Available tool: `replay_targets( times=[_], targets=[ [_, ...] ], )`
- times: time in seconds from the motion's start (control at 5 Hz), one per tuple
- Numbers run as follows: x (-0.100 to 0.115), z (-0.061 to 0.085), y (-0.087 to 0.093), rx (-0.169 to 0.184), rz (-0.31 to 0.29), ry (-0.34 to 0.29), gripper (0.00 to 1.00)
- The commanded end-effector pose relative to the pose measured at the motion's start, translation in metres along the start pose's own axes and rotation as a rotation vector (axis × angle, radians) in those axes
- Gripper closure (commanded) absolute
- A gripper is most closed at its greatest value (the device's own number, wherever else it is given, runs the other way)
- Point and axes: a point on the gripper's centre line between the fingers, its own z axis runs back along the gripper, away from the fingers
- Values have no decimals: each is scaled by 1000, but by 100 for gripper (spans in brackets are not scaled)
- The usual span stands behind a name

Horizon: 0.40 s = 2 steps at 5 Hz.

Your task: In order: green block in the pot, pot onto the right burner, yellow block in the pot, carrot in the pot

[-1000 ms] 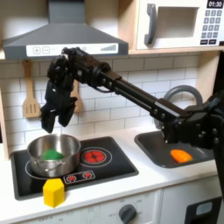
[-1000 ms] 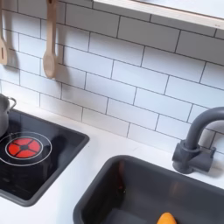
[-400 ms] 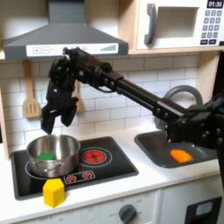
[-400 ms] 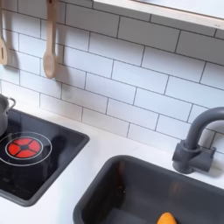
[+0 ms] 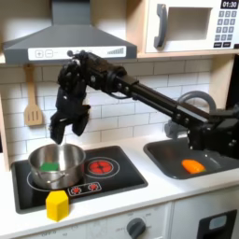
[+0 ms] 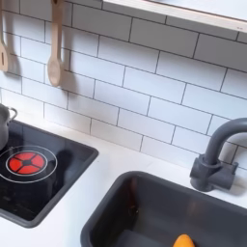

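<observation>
In the first exterior view the silver pot (image 5: 54,164) sits on the left burner. The dark green block (image 5: 54,166) lies inside it. My gripper (image 5: 62,133) hangs open just above the pot's far rim, holding nothing. The yellow block (image 5: 58,205) stands on the counter in front of the stove. The orange carrot (image 5: 192,166) lies in the dark grey sink (image 5: 171,157). The second exterior view catches the pot's edge (image 6: 5,126), the sink rim (image 6: 116,198) and the carrot's top (image 6: 183,241).
The right burner (image 5: 100,167) (image 6: 26,162) is bare with red rings. A wooden spatula (image 5: 34,114) and spoon (image 6: 55,43) hang on the tiled wall. The curved faucet (image 6: 218,154) stands behind the sink. A range hood (image 5: 65,37) is overhead.
The gripper has stayed open over the pot and drifted slightly right. The arm's elbow and lower links have swung toward the first exterior view's right.
</observation>
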Motion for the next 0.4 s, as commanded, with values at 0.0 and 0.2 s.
replay_targets(
  times=[0.0,0.2],
  targets=[
    [-11,4,-14,-43,-67,11,0],
    [-15,1,-17,-50,-89,26,0]
  ],
)
